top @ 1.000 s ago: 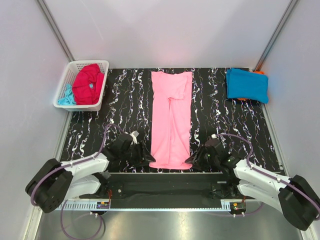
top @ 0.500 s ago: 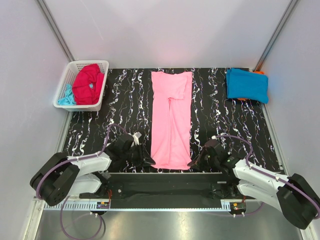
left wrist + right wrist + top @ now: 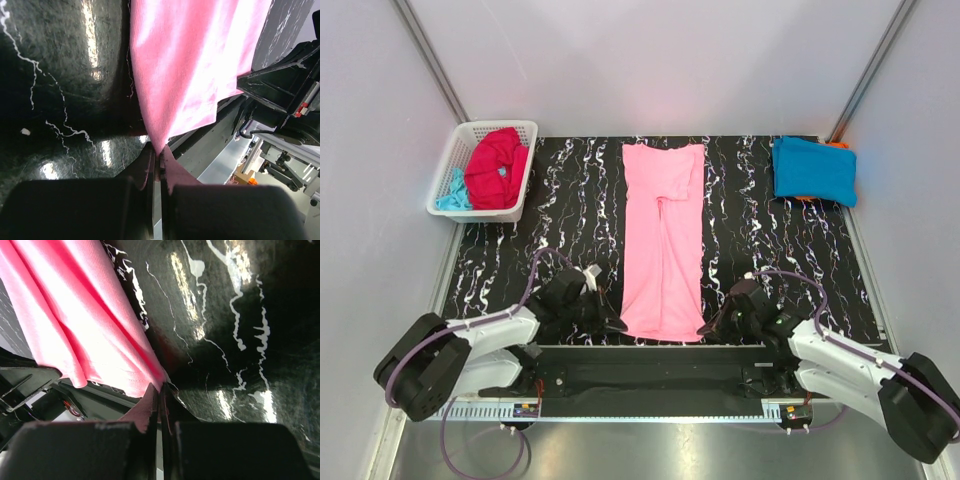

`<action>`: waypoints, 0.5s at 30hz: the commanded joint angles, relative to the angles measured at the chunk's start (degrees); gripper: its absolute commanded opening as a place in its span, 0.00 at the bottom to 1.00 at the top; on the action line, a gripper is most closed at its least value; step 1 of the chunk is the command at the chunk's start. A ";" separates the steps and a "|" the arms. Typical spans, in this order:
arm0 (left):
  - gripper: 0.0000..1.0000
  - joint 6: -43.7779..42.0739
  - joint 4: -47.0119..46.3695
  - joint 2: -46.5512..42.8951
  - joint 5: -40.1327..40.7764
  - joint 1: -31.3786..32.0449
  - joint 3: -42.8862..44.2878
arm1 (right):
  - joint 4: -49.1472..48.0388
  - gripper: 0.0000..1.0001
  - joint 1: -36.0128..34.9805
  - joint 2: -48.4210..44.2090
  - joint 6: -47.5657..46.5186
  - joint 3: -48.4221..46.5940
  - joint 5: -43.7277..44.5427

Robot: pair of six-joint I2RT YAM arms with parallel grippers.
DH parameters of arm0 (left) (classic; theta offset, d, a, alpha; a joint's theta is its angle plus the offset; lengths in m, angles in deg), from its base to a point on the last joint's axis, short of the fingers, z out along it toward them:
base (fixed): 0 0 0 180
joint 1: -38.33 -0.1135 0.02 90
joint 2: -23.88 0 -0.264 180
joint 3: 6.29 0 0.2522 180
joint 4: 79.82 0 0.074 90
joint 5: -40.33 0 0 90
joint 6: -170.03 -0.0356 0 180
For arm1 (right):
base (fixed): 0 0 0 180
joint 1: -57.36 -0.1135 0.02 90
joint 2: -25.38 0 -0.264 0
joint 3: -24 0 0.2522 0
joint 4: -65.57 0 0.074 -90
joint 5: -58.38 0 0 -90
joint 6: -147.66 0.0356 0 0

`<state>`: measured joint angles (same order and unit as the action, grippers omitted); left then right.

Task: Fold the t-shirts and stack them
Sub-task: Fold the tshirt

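1. Two pinches are set. The left gripper (image 3: 613, 325) is closed tight on the near left corner of the pink t-shirt (image 3: 663, 240), and the right gripper (image 3: 708, 325) is closed tight on its near right corner. Each wrist view shows the hem nipped between the fingertips.
2. One long strip is what the pink t-shirt makes. It lies flat down the middle of the table (image 3: 560, 220), sides already turned in, collar end far from the arms and hem at the near edge.
3. From where I stand, the step looks like carrying that hem up and over towards the collar. I'd lift both corners together and level, keep the hem stretched between the arms so it doesn't sag, and lay it down square on the far end before letting go.
4. A thin pinch like this could slip, so a slow lift seems wise.
5. Five t-shirts by my count:
   - one pink, in hand;
   - one blue t-shirt (image 3: 813, 170), folded at the far right;
   - one orange t-shirt (image 3: 806, 198) peeking out under it;
   - one red t-shirt (image 3: 497, 167), bunched in the basket (image 3: 490, 125);
   - one aqua t-shirt (image 3: 450, 192) beside the red.
6. One basket, two arms.
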<state>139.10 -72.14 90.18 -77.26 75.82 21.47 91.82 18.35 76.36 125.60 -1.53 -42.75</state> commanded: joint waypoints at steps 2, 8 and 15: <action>0.00 -2.11 2.92 -3.89 1.75 0.03 0.06 | 4.64 0.00 -0.28 -2.20 -1.76 -2.38 -0.38; 0.00 -3.43 10.20 -9.87 7.54 4.67 0.85 | 9.30 0.00 -0.46 -6.15 -3.08 -3.61 -1.34; 0.00 -2.65 23.57 -11.11 24.33 12.51 5.86 | 19.14 0.00 -1.34 -9.76 -6.94 -7.21 3.22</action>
<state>136.85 -55.84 79.52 -62.49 86.47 23.94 104.15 17.70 67.79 121.87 -5.23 -42.99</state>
